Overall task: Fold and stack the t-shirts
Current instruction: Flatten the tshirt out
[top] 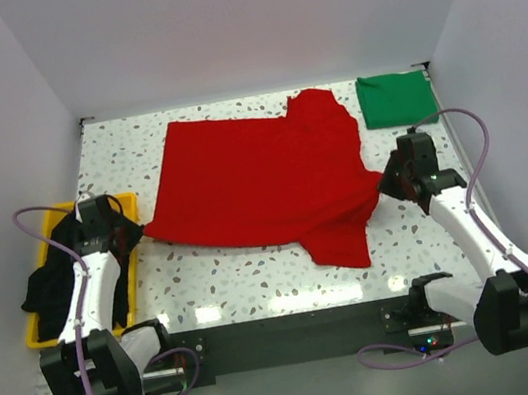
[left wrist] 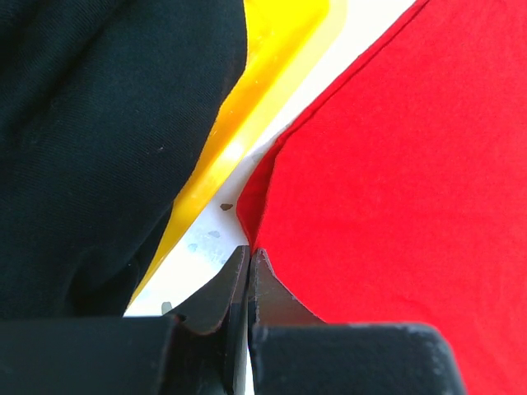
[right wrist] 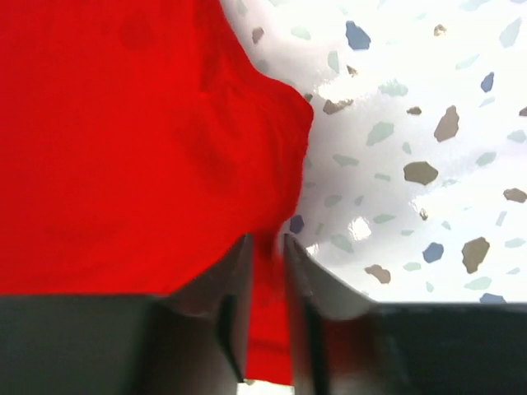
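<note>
Three shirts: we count a red shirt, a green shirt and a black shirt.
Red: we see it spread over the middle of the table, one sleeve toward the near edge.
Green: folded, at the far right corner.
Black: heaped in the tray at the left edge.
Left side: our left gripper is clenched on the red shirt's left corner, just beside the tray.
Right side: our right gripper is opening on red cloth at the shirt's right edge.
</note>
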Robot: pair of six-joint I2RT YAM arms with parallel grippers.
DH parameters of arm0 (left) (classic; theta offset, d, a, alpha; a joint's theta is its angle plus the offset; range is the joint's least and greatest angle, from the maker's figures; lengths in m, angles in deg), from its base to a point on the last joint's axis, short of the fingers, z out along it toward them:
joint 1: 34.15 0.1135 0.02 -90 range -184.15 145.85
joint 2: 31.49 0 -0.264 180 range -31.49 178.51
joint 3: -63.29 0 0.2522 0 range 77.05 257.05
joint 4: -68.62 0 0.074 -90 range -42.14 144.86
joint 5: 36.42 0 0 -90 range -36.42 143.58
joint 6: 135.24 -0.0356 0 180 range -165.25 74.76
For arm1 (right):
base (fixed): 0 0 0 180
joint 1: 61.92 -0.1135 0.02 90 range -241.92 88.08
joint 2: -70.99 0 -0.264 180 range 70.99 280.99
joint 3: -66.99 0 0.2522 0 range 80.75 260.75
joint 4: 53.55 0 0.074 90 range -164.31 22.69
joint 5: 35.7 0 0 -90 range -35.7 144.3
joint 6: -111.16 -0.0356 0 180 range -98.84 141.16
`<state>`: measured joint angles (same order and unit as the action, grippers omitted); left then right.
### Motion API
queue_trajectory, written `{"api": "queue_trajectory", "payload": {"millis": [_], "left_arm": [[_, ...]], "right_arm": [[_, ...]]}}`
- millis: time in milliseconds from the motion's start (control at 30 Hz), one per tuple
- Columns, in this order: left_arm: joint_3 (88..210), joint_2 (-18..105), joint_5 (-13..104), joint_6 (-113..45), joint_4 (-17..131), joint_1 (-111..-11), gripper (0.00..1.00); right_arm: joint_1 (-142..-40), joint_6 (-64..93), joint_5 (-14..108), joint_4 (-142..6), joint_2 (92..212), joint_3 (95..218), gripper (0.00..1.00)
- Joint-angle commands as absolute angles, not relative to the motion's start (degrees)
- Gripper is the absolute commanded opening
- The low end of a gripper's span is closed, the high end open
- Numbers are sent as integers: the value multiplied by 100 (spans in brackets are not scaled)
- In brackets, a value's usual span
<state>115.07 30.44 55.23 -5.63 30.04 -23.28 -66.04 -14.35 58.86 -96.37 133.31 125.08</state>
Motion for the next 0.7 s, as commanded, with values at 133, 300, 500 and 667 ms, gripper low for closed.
{"api": "queue_trajectory", "payload": {"millis": [133,300,500,667], "left_arm": [[11598,3082,5437,-675,3219,-2264,0],[11590,3091,5437,-684,3210,-2255,0],[11572,3100,5410,-684,3219,-2246,0],[11563,3118,5384,-684,3236,-2237,0]], "right_arm": [[-6614,-1338,5677,-9711,13489,12048,49],[-6614,-1593,5650,-9368,13690,11705,50],[-6614,-1804,5439,-8719,14147,11354,50],[-6614,-1980,5193,-8357,14393,11204,49]]}}
